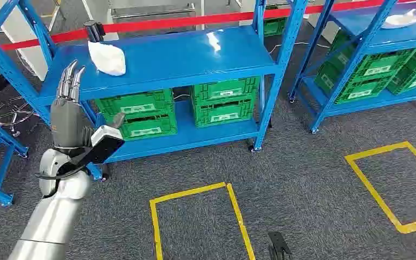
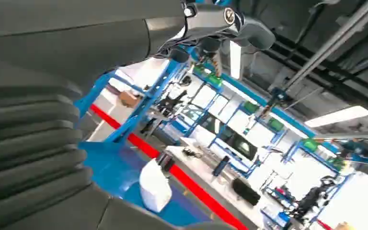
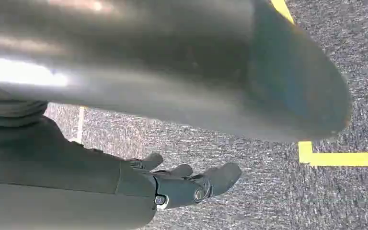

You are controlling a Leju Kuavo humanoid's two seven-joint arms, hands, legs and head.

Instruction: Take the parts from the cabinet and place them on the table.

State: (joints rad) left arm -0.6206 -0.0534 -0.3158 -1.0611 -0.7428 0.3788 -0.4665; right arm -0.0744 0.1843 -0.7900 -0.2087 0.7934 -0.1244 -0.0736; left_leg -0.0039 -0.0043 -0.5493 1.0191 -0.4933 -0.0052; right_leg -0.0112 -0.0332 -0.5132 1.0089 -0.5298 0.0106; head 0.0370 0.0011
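Left hand raised toward the blue cabinet [image 1: 195, 59], white bagged part on its top shelf.

The cabinet's lower shelf holds green crates [image 1: 225, 103]. The left hand [image 1: 67, 111] hovers empty, fingers straight and apart, at 7 o'clock from the white bagged part [image 1: 107, 57]. The right hand [image 3: 182, 184] hangs loosely curled, empty. The part looks light, soft, crinkly; I would grasp across its bulging middle.

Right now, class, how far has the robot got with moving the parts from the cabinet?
Nothing looks done: the white bag lies on the blue shelf. In hand: the left hand is raised near the shelf with fingers straight, holding nothing; the right hand hangs over the carpet. Left: grasping, carrying, placing.
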